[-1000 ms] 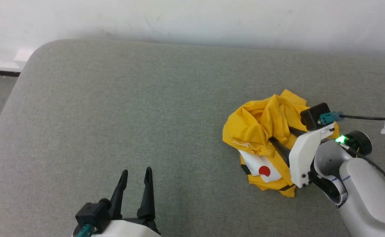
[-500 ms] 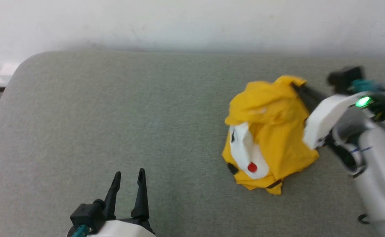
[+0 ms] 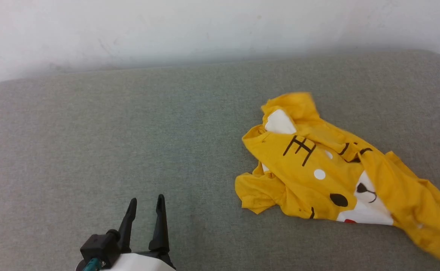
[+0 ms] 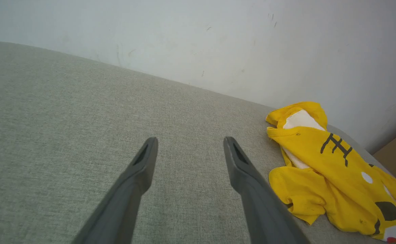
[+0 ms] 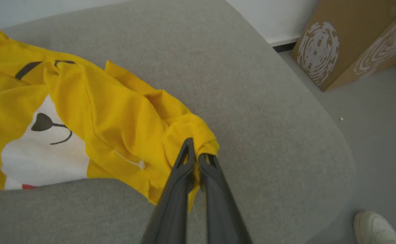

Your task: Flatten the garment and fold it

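Observation:
The garment (image 3: pixel 332 169), a bright yellow T-shirt with a cartoon animal face, lies stretched and rumpled across the right half of the grey cushion (image 3: pixel 129 131); it also appears as the garment (image 4: pixel 330 162) and the garment (image 5: pixel 82 115). In the right wrist view my right gripper (image 5: pixel 196 150) is shut on a bunched yellow edge of the shirt near the cushion's right end. My left gripper (image 3: pixel 145 203) stands open over bare cushion at the lower left, well apart from the shirt, and my left gripper (image 4: pixel 189 145) holds nothing.
A white wall (image 3: pixel 204 30) runs behind the cushion. Beyond the cushion's rounded right end are grey floor (image 5: pixel 380 135), a cardboard box (image 5: pixel 350 37) and a person's white shoe (image 5: pixel 375 228).
The head camera has turned right. My right gripper has pulled the bunched shirt out to the right, spreading it so the face print shows, and has left the head view. The left gripper is unchanged.

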{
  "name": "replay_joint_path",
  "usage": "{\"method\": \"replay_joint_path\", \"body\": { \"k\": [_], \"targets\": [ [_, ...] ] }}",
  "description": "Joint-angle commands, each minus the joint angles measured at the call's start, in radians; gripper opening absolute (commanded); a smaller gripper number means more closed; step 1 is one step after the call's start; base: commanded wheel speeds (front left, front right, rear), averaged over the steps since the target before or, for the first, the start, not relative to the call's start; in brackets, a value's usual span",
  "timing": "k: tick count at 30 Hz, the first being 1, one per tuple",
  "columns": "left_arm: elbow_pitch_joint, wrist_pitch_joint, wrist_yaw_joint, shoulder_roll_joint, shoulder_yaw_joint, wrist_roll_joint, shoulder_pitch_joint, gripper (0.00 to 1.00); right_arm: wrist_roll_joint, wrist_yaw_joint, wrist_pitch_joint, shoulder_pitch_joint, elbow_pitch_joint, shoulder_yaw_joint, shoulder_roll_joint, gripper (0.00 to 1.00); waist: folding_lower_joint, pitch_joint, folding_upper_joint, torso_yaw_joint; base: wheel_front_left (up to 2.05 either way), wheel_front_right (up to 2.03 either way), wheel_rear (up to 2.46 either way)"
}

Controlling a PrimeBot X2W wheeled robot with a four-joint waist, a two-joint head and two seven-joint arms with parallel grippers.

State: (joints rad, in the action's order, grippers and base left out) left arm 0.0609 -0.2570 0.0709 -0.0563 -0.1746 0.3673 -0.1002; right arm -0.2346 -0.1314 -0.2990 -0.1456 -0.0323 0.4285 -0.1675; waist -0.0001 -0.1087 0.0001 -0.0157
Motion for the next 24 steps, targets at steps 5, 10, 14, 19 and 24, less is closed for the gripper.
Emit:
{"method": "replay_joint_path", "body": {
  "k": [5, 10, 14, 19, 24],
  "targets": [
    [0.016, -0.004, -0.009, -0.002, -0.007, -0.012, 0.024, 1.0, 0.043, 0.001, 0.011, -0.079, 0.047, -0.019, 0.087, 0.59, 0.0001, -0.024, -0.0001, -0.024, 0.0, 0.0, 0.0],
    [0.023, 0.0, -0.008, -0.006, -0.011, -0.011, 0.036, 1.0, 0.034, 0.001, 0.035, 0.005, 0.032, -0.084, 0.087, 1.0, 0.0001, -0.018, -0.0001, -0.02, 0.0, 0.0, 0.0],
    [0.025, 0.0, -0.007, -0.006, -0.014, -0.005, 0.034, 1.0, 0.007, 0.001, 0.0, 0.116, -0.064, -0.178, 0.03, 1.0, 0.0001, -0.017, -0.0001, -0.007, 0.0, 0.0, 0.0],
    [0.026, -0.001, -0.009, -0.004, -0.025, -0.001, 0.049, 1.0, -0.022, 0.001, -0.091, 0.28, -0.113, -0.315, -0.079, 1.0, 0.0001, -0.048, -0.0001, 0.023, 0.0, 0.0, 0.0],
    [0.03, -0.002, -0.009, -0.001, -0.042, 0.002, 0.079, 1.0, -0.062, 0.001, -0.153, 0.424, 0.02, -0.408, -0.159, 1.0, 0.0001, -0.1, -0.0001, 0.069, 0.0, 0.0, 0.0]
  ]
}}
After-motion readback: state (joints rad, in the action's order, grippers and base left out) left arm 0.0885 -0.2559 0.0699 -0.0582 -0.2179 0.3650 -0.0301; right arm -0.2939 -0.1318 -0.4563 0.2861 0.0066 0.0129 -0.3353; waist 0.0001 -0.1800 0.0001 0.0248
